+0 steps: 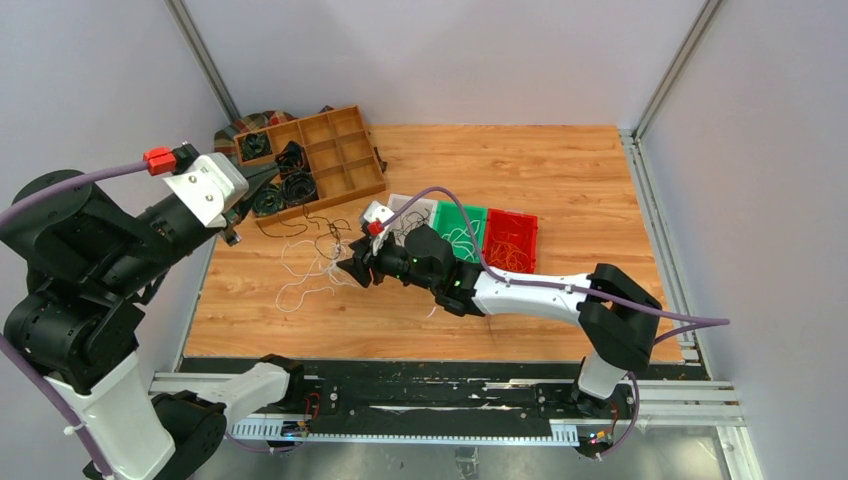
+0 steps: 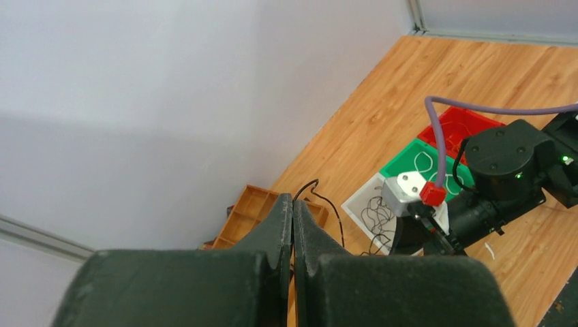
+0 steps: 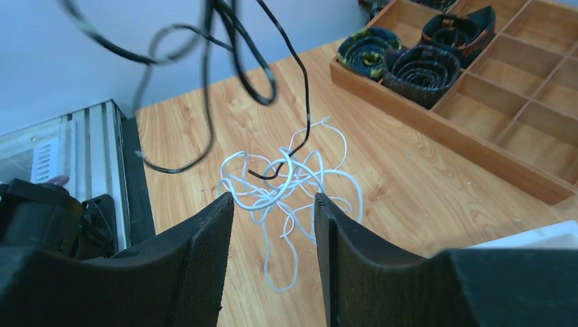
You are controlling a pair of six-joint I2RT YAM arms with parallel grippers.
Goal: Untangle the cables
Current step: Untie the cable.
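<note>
My left gripper [image 2: 293, 199] is raised high at the left and shut on a thin black cable [image 2: 332, 212], which comes out at the fingertips and hangs toward the table. In the right wrist view that black cable [image 3: 232, 48] loops in the air above a white cable tangle [image 3: 286, 178] partly lifted off the wood. My right gripper [image 3: 272, 204] is open just short of the white tangle, with nothing between its fingers. From above, the white cables [image 1: 305, 272] spread to the left of the right gripper [image 1: 350, 268], with black strands [image 1: 300, 226] beyond.
A wooden divided tray [image 1: 345, 150] at the back left holds thick black coiled rolls. Right of centre stand a white bin [image 1: 402, 204] with black cables, a green bin [image 1: 470, 215] with white cables and a red bin [image 1: 515, 222] with orange cables. Walls enclose the table.
</note>
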